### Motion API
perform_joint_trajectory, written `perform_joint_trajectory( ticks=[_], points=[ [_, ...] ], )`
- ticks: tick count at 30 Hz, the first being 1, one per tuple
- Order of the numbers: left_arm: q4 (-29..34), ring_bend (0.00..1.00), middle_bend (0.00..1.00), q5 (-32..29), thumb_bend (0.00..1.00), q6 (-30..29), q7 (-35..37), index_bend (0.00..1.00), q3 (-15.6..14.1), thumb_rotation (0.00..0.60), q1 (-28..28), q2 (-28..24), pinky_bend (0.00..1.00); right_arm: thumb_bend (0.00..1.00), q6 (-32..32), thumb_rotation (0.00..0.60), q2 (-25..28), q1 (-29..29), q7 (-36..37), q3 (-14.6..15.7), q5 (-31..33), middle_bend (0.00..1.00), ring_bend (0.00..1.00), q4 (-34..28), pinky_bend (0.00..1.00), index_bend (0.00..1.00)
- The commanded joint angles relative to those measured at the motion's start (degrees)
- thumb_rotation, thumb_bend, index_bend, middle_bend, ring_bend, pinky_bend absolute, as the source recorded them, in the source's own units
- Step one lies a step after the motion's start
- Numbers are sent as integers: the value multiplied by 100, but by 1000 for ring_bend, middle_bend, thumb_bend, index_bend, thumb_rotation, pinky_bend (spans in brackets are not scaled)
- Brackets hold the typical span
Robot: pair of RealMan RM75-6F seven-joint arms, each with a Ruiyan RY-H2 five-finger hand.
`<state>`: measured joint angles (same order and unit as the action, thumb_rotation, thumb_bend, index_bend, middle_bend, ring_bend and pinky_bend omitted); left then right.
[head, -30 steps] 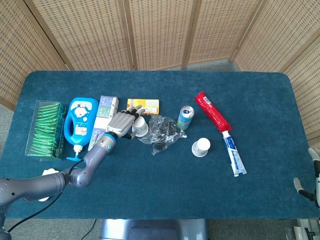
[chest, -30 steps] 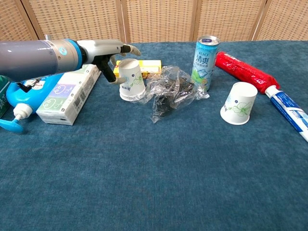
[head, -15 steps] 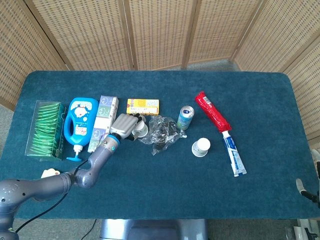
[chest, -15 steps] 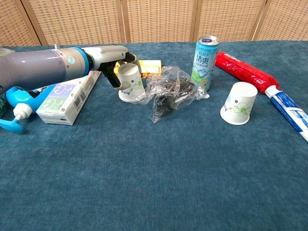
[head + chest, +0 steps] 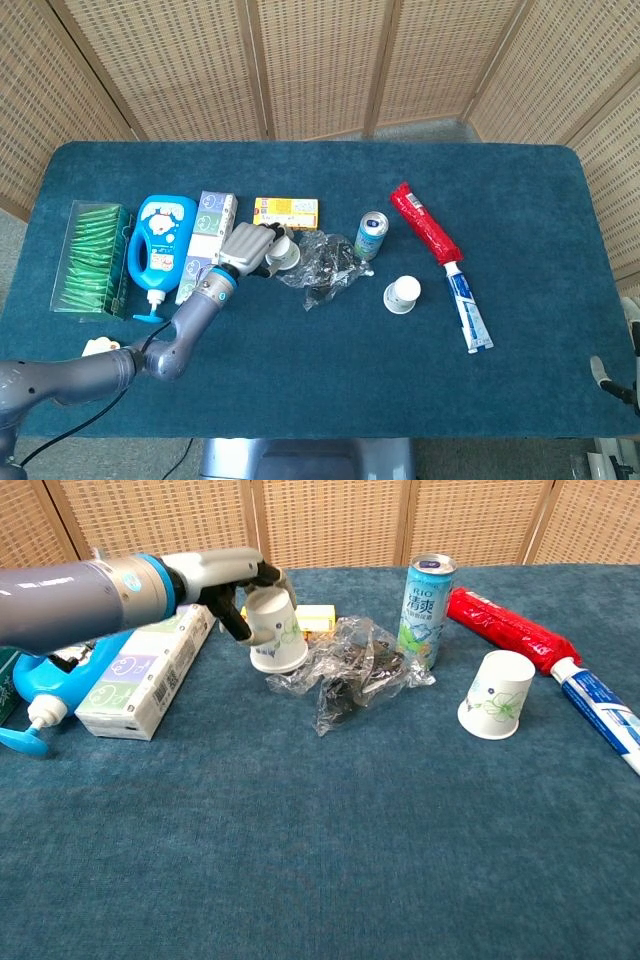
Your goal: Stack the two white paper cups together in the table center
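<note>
My left hand (image 5: pixel 232 578) (image 5: pixel 249 248) grips a white paper cup (image 5: pixel 277 632) (image 5: pixel 286 253) from the left and holds it tilted just above the cloth, next to the crumpled plastic wrap (image 5: pixel 362 670). The second white paper cup (image 5: pixel 497 695) (image 5: pixel 402 295) stands upside down on the blue table, right of centre and apart from the hand. Only a sliver of my right hand (image 5: pixel 600 373) shows at the lower right edge of the head view, and how its fingers lie is unclear.
A drink can (image 5: pixel 426 598), a red pack (image 5: pixel 505 628) and a toothpaste tube (image 5: pixel 602 712) lie to the right. A yellow box (image 5: pixel 286 210), a tissue pack (image 5: pixel 140 675), a blue bottle (image 5: pixel 162 245) and a green packet tray (image 5: pixel 90 258) are on the left.
My left hand closed around the left cup, then raised and tilted it off the cloth. The other cup has not moved.
</note>
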<state>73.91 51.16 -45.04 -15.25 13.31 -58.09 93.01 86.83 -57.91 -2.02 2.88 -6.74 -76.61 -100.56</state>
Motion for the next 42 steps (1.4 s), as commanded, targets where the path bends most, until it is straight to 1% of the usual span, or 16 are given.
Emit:
perform_joint_trajectory(
  ticks=[1, 5, 9, 14, 17, 22, 26, 30, 33, 38, 42],
  points=[
    [618, 355, 314, 184, 469, -111, 215, 355, 85, 600, 172, -457, 583, 374, -17, 600, 6, 15, -6, 2, -20, 0, 0, -8, 0, 0],
    [1379, 355, 313, 375, 468, -166, 475, 354, 112, 600, 386, -1016, 582, 374, -53, 600, 0, 56, -41, -2, -51, 0, 0, -28, 0, 0],
    [1967, 355, 312, 591, 468, -114, 762, 353, 71, 600, 567, -1456, 580, 374, -92, 600, -19, 97, -89, 1, -77, 0, 0, -59, 0, 0],
    [2474, 352, 311, 904, 469, 126, 976, 353, -76, 600, 639, -1801, 578, 374, -105, 600, -35, 121, -157, 6, -90, 0, 0, -115, 0, 0],
    [2674, 350, 308, 1051, 467, 247, 1053, 351, -122, 600, 613, -1882, 578, 374, -81, 600, -32, 112, -181, 13, -99, 0, 0, -147, 0, 0],
    [2826, 349, 308, 1267, 467, 374, 1039, 350, -205, 600, 514, -1826, 577, 374, -10, 600, -15, 70, -171, 31, -125, 0, 0, -173, 0, 0],
    [2823, 348, 308, 1308, 467, 483, 972, 348, -266, 600, 380, -1641, 575, 374, 28, 600, -12, 31, -106, 52, -140, 0, 0, -149, 0, 0],
    [2738, 348, 308, 1246, 466, 583, 911, 349, -297, 600, 237, -1422, 573, 375, 66, 600, -9, -7, -22, 68, -157, 0, 0, -102, 0, 0],
    [2621, 346, 308, 1199, 467, 601, 736, 349, -357, 600, 126, -1249, 568, 373, 92, 600, 0, -33, 38, 75, -166, 0, 0, -66, 0, 0],
    [2367, 335, 308, 1042, 467, 488, 313, 349, -474, 600, -21, -933, 557, 375, 105, 600, 1, -55, 115, 84, -180, 0, 0, -13, 0, 0],
    [2199, 330, 307, 868, 466, 423, 105, 343, -504, 600, -116, -704, 551, 374, 99, 600, -7, -60, 149, 86, -181, 0, 0, 14, 0, 0]
  ],
)
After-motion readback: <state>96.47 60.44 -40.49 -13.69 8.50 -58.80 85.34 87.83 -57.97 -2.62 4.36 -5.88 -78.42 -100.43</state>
